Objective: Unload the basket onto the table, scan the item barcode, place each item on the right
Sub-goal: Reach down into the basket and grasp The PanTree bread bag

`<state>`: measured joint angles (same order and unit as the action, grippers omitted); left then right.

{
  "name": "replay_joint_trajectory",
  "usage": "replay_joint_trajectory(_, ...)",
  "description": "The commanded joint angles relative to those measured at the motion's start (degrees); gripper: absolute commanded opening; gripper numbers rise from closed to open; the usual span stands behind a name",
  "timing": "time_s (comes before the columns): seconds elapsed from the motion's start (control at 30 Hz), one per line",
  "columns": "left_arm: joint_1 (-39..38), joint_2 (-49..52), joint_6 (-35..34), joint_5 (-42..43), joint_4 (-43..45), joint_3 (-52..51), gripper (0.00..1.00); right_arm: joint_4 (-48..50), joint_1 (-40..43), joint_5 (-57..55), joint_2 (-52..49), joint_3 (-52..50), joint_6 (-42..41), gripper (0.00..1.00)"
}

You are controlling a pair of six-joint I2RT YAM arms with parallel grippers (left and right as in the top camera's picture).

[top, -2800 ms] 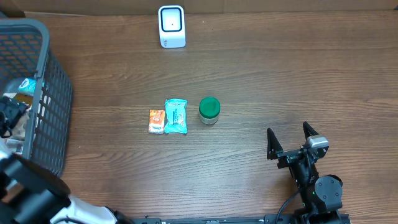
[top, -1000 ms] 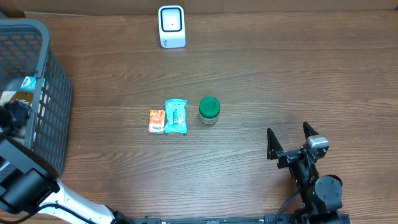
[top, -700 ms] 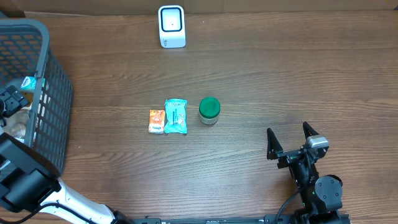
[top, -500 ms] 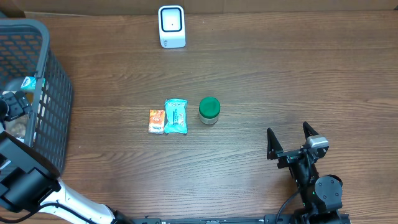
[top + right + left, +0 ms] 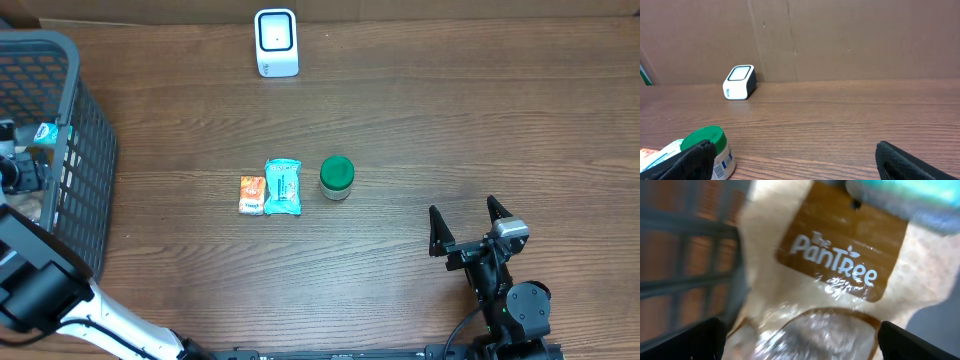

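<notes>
Left gripper (image 5: pixel 800 342) is gaping over one bag (image 5: pixel 835 270), right gripper (image 5: pixel 462 209) gaping empty. One scanner (image 5: pixel 276 42), one jar (image 5: pixel 337 177) and two packets (image 5: pixel 283 187) are sitting out.

A brown wooden table (image 5: pixel 450 130) runs back to a plain cardboard wall (image 5: pixel 840 35) along its far edge.

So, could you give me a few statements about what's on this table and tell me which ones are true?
1. The white scanner stands at the far edge of the table, apart from the other items. True.
2. The green-lidded jar sits inside the basket. False: it stands on the table, just right of the teal packet.
3. The left gripper is open, close to a bag labelled PanTree in the basket. True.
4. The right gripper holds the orange packet. False: it is open and empty, and the packet lies on the table.
</notes>
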<state>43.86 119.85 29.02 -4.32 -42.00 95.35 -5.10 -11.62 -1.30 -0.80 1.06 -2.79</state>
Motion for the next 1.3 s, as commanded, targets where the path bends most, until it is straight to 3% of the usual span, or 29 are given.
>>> replay_joint_trajectory(0.0,0.04,3.54,1.88,1.42,-0.13,-0.44,0.99,0.37,0.07,0.28,0.63,-0.61,0.26,1.0)
replay_joint_trajectory(0.17,-0.02,6.1,1.14,2.29,-0.61,-0.44,0.99,0.37,0.07,0.28,0.63,-0.61,0.26,1.0)
replay_joint_trajectory(0.27,-0.02,6.36,-0.92,2.97,-0.61,-0.44,0.84,0.37,0.07,0.28,0.63,-0.61,0.26,1.0)
replay_joint_trajectory(0.37,-0.02,6.36,-1.01,3.1,-0.74,-0.44,0.59,0.37,0.07,0.28,0.63,-0.61,0.26,1.0)
replay_joint_trajectory(0.5,-0.07,6.36,-1.44,3.04,-1.31,-0.42,0.46,0.37,0.07,0.28,0.63,-0.61,0.26,1.0)
replay_joint_trajectory(0.73,-0.07,4.79,-5.9,2.86,-1.97,0.35,0.49,0.37,0.07,0.28,0.63,-0.61,0.26,1.0)
replay_joint_trajectory(0.9,-0.07,0.28,-12.66,3.39,-2.62,2.69,0.54,0.37,0.07,0.28,0.63,-0.61,0.26,1.0)
replay_joint_trajectory(1.13,-0.07,-13.33,-22.51,13.84,-2.75,4.59,0.5,0.37,0.07,0.28,0.63,-0.61,0.26,1.0)
replay_joint_trajectory(1.27,-0.07,-21.22,-28.46,14.53,-2.75,4.59,0.48,0.37,0.07,0.28,0.63,-0.61,0.26,1.0)
